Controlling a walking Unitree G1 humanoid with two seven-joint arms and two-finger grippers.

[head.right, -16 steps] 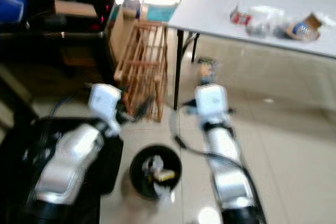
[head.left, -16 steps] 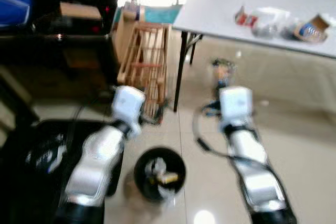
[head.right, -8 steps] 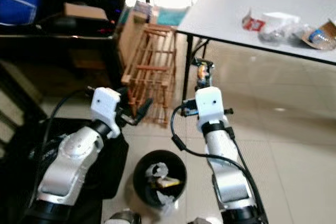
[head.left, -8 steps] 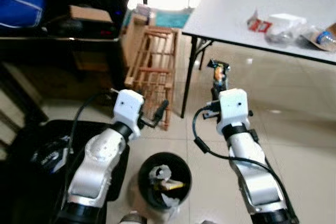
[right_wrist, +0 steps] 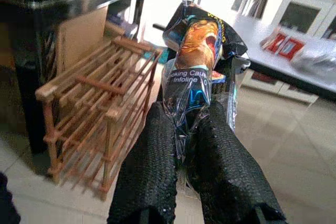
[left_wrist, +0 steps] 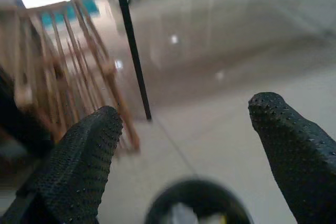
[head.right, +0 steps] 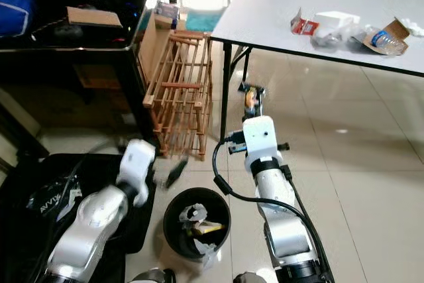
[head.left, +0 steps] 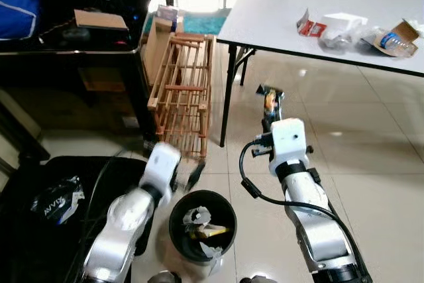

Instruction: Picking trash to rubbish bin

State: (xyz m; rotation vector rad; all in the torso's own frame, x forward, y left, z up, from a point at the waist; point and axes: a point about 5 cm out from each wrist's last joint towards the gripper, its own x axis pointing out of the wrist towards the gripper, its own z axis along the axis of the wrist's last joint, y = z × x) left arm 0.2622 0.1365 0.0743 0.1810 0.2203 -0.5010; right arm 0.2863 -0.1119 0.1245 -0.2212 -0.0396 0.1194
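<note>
Both arms lower than before; right fingers point(right_wrist: 181, 145) pinch tobacco packet point(right_wrist: 197, 61); left fingers point(left_wrist: 79, 156) spread above bin point(head.left: 202, 220).

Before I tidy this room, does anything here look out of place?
Yes. Trash lies on the white table: a red wrapper, a crumpled clear bag and a plastic bottle. The right tool holds a tobacco packet short of the rubbish bin.

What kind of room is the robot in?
Probably a room in a home: shiny tiled floor, a white folding table with litter on it, a wooden rack, and a black rubbish bin beside the robot.
</note>
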